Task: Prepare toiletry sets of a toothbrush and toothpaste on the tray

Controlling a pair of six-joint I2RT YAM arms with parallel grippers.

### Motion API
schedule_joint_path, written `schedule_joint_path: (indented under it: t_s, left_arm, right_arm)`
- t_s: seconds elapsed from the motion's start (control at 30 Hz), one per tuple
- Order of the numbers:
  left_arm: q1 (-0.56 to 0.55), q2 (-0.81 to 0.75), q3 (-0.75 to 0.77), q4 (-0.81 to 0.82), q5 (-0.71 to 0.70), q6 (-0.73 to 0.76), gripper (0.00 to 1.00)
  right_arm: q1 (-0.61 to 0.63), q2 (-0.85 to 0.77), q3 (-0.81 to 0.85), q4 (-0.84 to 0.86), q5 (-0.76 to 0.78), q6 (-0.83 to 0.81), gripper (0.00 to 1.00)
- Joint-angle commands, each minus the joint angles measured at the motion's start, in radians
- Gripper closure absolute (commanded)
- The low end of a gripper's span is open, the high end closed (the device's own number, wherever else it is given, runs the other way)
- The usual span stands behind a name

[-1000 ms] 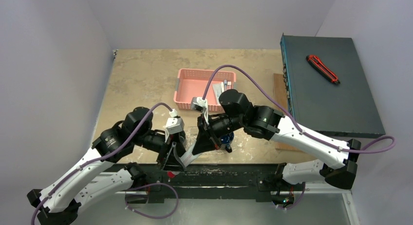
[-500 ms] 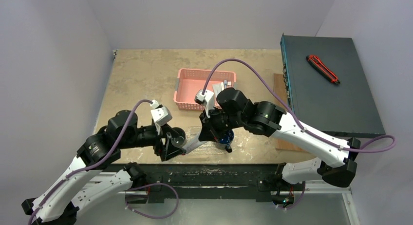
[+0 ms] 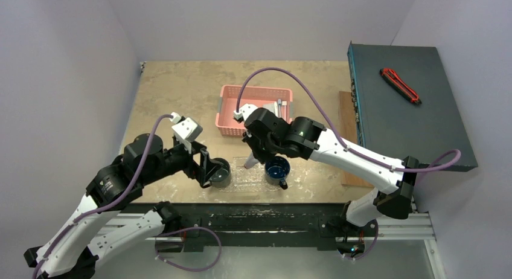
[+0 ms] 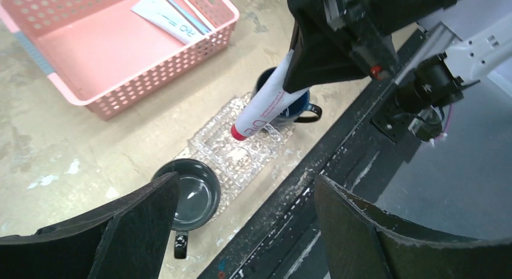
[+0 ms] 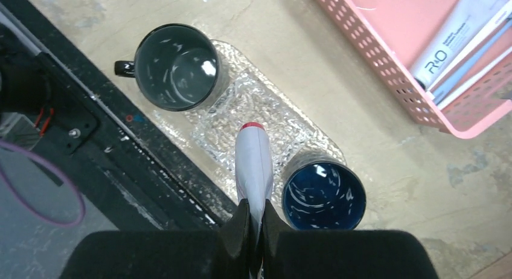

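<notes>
My right gripper (image 3: pixel 256 151) is shut on the flat end of a white toothpaste tube (image 5: pixel 253 161) with a red cap. It holds the tube tilted, cap down, above the see-through embossed tray (image 5: pixel 241 101). The tube also shows in the left wrist view (image 4: pixel 265 107) and the top view (image 3: pixel 250 162). My left gripper (image 4: pixel 244 181) is open and empty. It hangs high above the tray's left end (image 3: pixel 238 181). A second tube (image 5: pixel 450 46) and thin pale brushes (image 5: pixel 478 54) lie in the pink basket (image 3: pixel 238 104).
A dark grey mug (image 5: pixel 176 66) stands on the tray's left end and a blue mug (image 5: pixel 323 195) on its right end. The black rail (image 4: pixel 338 170) runs along the front edge. A dark box (image 3: pixel 416 128) with a red cutter (image 3: pixel 400 86) stands at right.
My left gripper has drawn back to the left, away from the tube, and stands open. My right gripper has carried the tube back from the front edge to above the tray.
</notes>
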Motion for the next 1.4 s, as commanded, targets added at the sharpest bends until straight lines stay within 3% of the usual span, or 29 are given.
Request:
schedule_joint_path:
  t_s: [0.0, 0.17, 0.43, 1.37]
  left_arm:
    - [0.020, 0.038, 0.066, 0.001, -0.103, 0.004, 0.19]
    - [0.204, 0.085, 0.080, 0.015, 0.055, -0.022, 0.19]
    - [0.278, 0.076, 0.022, 0.069, 0.037, -0.047, 0.19]
    - [0.287, -0.022, -0.051, 0.061, -0.051, -0.002, 0.19]
  right_arm:
    - [0.015, 0.025, 0.092, -0.029, 0.127, 0.017, 1.00]
    - [0.035, 0.070, 0.135, -0.050, 0.166, 0.021, 1.00]
    - [0.049, 0.116, 0.152, -0.050, 0.168, 0.025, 1.00]
    - [0.053, 0.248, 0.164, -0.011, 0.180, 0.029, 1.00]
